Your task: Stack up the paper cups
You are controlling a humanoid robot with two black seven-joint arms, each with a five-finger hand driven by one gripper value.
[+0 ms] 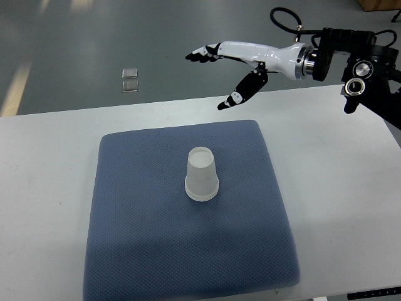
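Observation:
A white paper cup (202,175) stands upside down, wide rim down, near the middle of a blue pad (138,251). It may be more than one cup nested; I cannot tell. My right hand (219,66) comes in from the right edge and hovers above the far edge of the table, beyond the pad and well apart from the cup. Its fingers are stretched out, the thumb hangs down, and it holds nothing. The left arm does not show.
The pad lies on a white table (50,188). The grey floor lies beyond the table's far edge, with a small clear object (130,80) on it. The right arm's black wrist and joints (357,59) sit at the upper right.

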